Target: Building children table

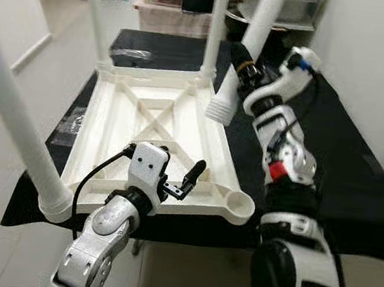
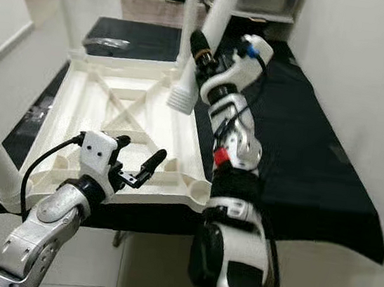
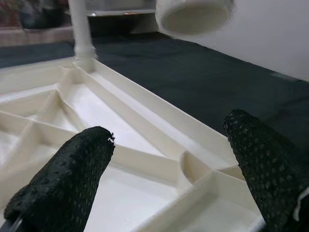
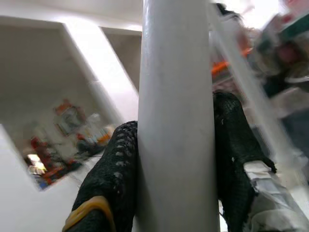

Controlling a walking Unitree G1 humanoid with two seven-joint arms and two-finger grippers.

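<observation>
Black-covered table [image 1: 358,172] against right wall. On it, white tabletop [image 1: 151,127] lying upside down, ribbed underside up; three legs standing in corner sockets, near-right socket [image 1: 240,205] vacant. Fourth leg [image 1: 247,48] held tilted above tabletop's right edge, threaded end down, clamped in right gripper [image 1: 243,69]. Left gripper [image 1: 179,177] spread wide, unloaded, low over near edge beside vacant socket.

A black cloth [image 1: 358,172] covers the surface beside a white wall [image 1: 380,55].
</observation>
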